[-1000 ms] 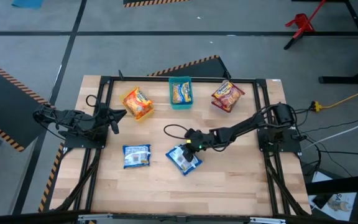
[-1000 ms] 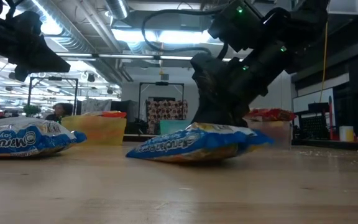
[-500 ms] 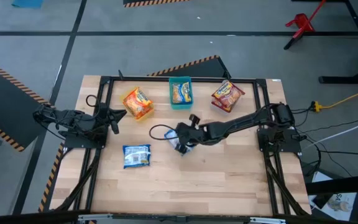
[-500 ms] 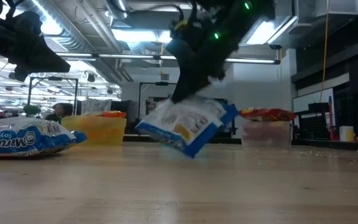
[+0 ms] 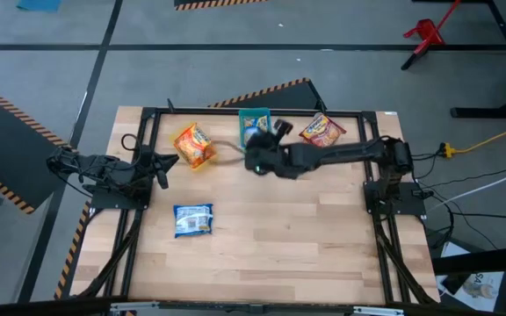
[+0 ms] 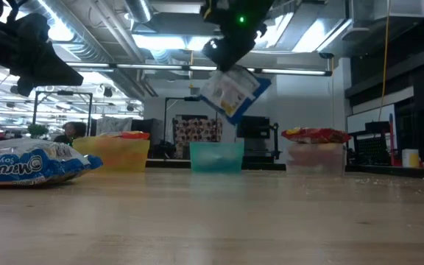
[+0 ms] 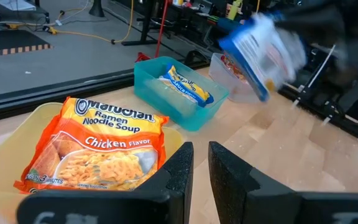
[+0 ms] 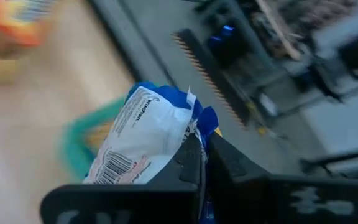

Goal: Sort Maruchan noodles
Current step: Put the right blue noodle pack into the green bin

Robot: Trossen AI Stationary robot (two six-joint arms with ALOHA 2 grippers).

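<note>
My right gripper [image 5: 260,147] is shut on a blue-and-white noodle packet [image 6: 232,92], high above the teal bin [image 6: 217,157] at the table's far edge. The bin holds another packet [image 7: 185,87]. An orange chicken packet [image 7: 101,149] lies in the yellow bin [image 5: 189,161] at the far left. A red packet [image 5: 321,132] rests in the clear bin [image 6: 316,157] at the far right. A second blue packet [image 5: 192,219] lies flat on the table, left of centre. My left gripper [image 7: 201,165] waits, slightly open, beside the yellow bin. My right gripper pinches the blue packet's crimped end [image 8: 197,132] between its two fingers. The fingers reach in from the table's right, slanting down. The packet is lifted clear and hangs tilted below the fingers [image 6: 225,55], its barcode side showing in the right wrist view.
The three bins stand in a row along the far edge inside the black frame [image 5: 235,111]. Bare wood [image 5: 306,237] fills the near half of the table. Cables [image 5: 227,149] trail from the right arm near the bins.
My right gripper has risen from the table's middle and gone toward the far edge, rolling its wrist as it went. The blue packet, which lay flat under it, is now lifted clear and hangs tilted above the teal bin.
</note>
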